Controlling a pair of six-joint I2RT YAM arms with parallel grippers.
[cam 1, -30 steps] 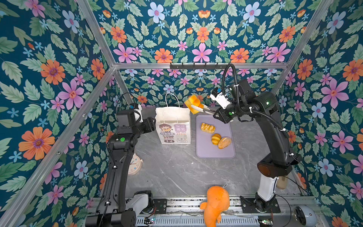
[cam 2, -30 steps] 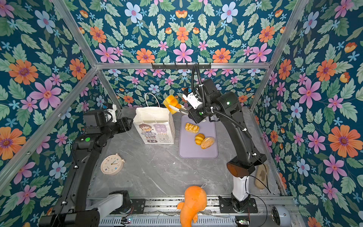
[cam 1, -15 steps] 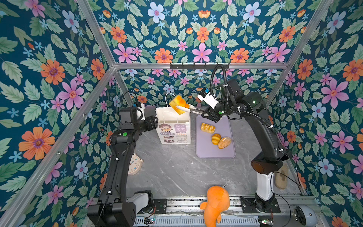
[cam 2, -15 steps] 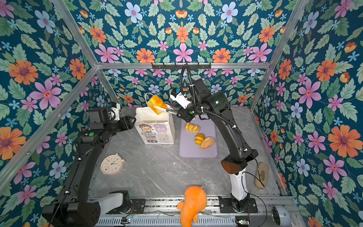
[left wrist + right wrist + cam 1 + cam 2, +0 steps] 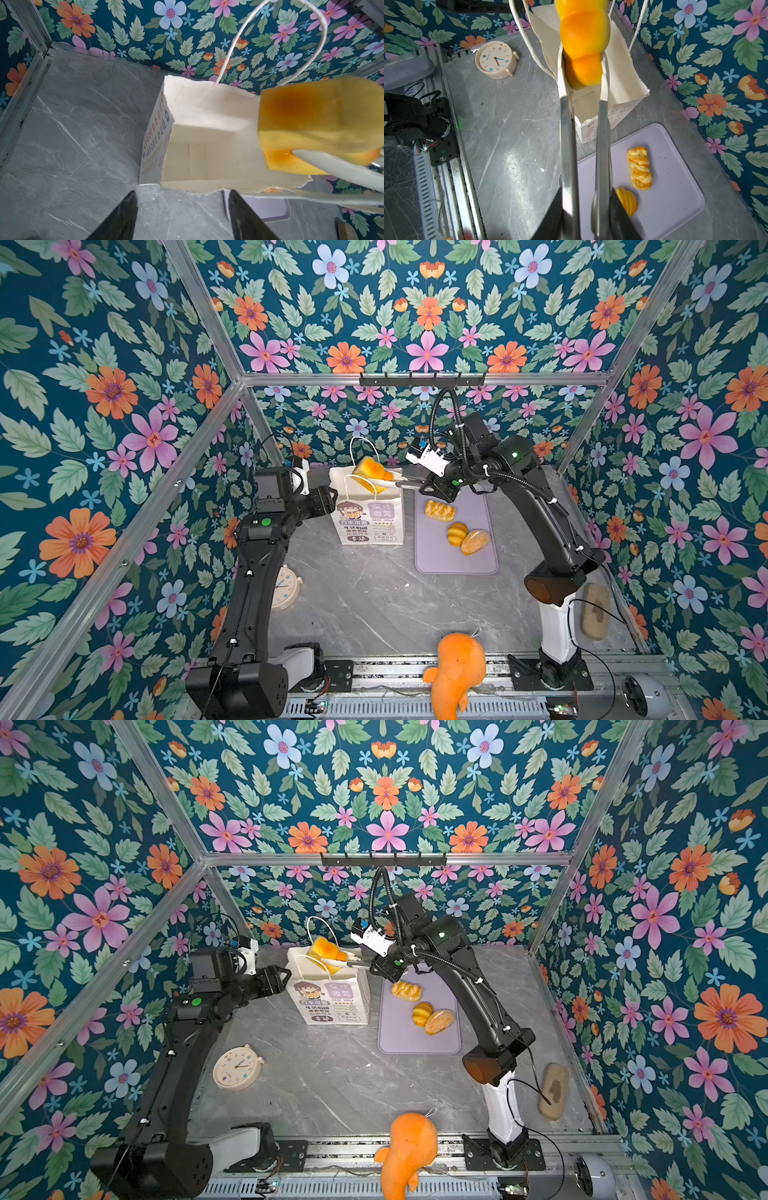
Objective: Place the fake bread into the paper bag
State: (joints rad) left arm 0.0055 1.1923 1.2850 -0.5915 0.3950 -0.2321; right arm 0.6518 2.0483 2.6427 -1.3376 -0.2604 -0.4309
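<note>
We grip the tongs [image 5: 604, 135] in the closed right fingers [image 5: 552, 220]. Their tips clamp the blocky loaf [image 5: 368, 472] above the open mouth of the upright paper bag [image 5: 368, 518], so that release should drop it inside. The left fingers [image 5: 122, 218] stand apart and empty just beside the bag, placed, we judge, to steady it. The braided roll [image 5: 439, 510], ridged bun [image 5: 456, 533] and seeded roll [image 5: 475, 541] lie on the tray [image 5: 457, 560].

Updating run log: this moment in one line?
right end effector: shut on tongs; tongs: loaf above paper bag; left end effector: open
</note>
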